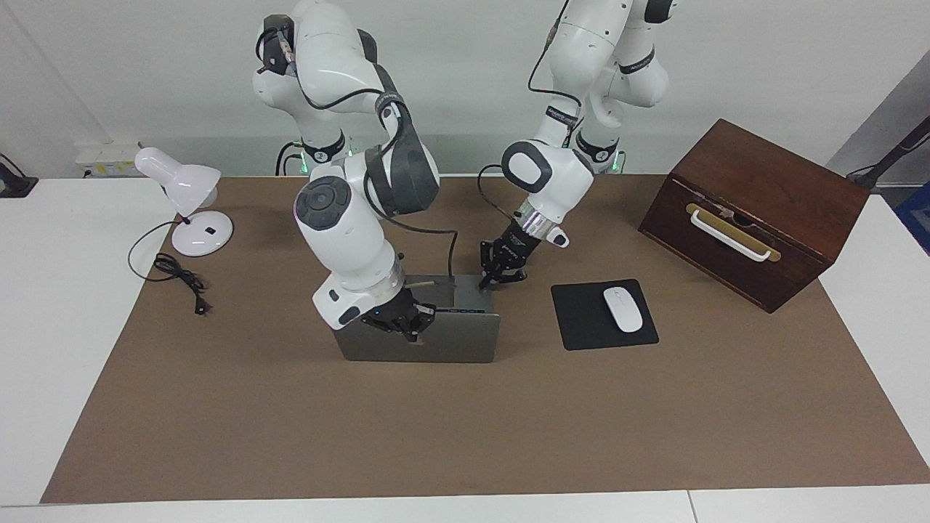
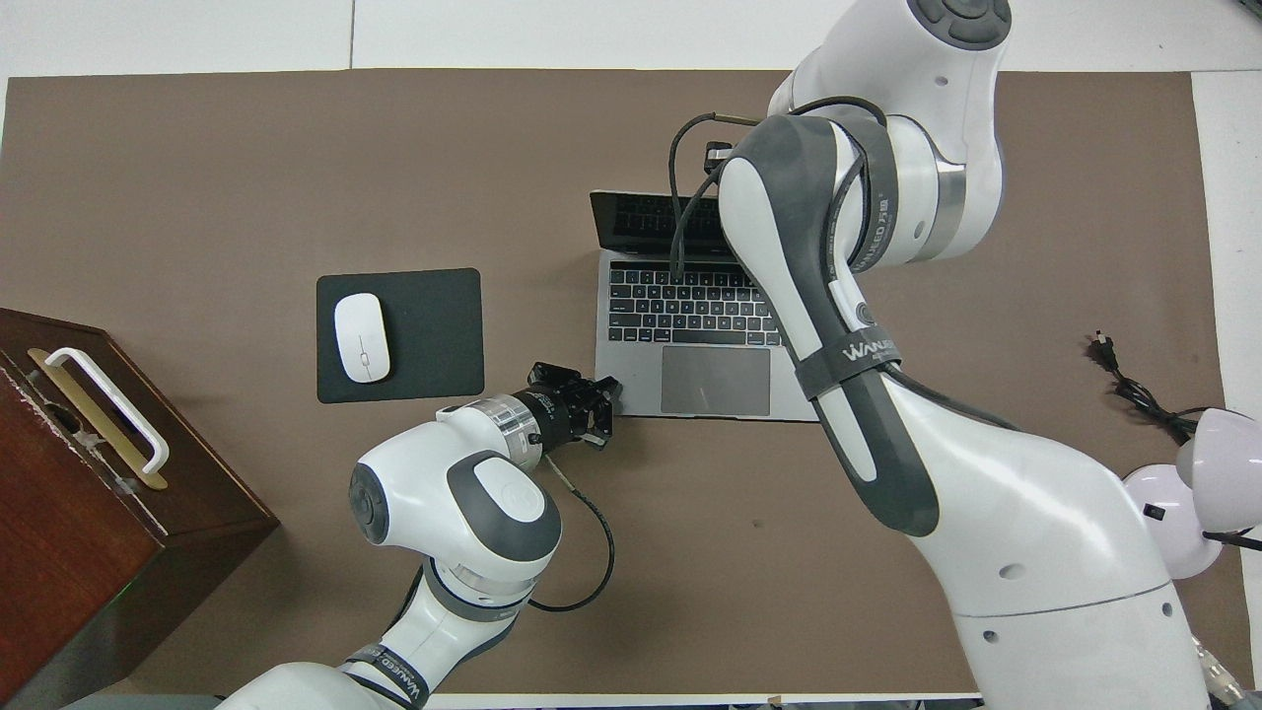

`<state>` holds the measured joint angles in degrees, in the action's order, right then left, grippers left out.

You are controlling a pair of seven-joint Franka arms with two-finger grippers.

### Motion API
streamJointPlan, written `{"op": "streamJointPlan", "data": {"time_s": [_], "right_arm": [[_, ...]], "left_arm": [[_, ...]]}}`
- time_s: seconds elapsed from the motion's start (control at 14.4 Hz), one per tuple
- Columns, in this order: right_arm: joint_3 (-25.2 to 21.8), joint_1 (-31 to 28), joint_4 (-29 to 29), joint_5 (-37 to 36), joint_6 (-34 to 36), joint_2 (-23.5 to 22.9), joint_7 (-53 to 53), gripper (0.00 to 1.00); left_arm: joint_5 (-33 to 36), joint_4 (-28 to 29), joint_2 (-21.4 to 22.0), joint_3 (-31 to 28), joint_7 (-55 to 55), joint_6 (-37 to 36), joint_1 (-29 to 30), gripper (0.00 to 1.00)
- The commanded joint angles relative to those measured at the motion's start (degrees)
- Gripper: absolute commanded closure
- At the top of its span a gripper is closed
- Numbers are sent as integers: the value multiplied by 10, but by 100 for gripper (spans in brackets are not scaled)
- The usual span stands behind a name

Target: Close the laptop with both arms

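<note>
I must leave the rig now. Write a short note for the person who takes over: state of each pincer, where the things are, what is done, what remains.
Left pincer: shut, holds nothing, tips at the corner of the laptop's base nearest the robots, toward the left arm's end of the table.
Right pincer: shut, holds nothing, tips on the back of the lid, near its top edge.
Laptop: in the middle of the table beside the mouse pad; lid tilted toward the keys, keyboard and trackpad not yet covered.
Done: lid partly folded.
Left: press the lid flat onto the base, probably with the left pincer steadying the base, then lift both arms away.
</note>
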<state>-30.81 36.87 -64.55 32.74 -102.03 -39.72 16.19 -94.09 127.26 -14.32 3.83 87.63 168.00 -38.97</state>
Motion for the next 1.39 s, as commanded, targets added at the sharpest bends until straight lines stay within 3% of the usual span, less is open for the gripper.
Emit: {"op": "streamJointPlan", "data": {"time_s": [0.0, 0.21, 1.32], "right_arm": [[-21, -7, 26, 40, 58, -11, -13, 100], [-26, -8, 37, 41, 111, -12, -9, 100], [-33, -9, 34, 73, 230, -36, 21, 100]], "left_arm": [[-16, -1, -20, -7, -21, 12, -18, 100], [-18, -1, -19, -7, -51, 12, -18, 100], [-25, 11, -16, -6, -85, 8, -12, 100]]}}
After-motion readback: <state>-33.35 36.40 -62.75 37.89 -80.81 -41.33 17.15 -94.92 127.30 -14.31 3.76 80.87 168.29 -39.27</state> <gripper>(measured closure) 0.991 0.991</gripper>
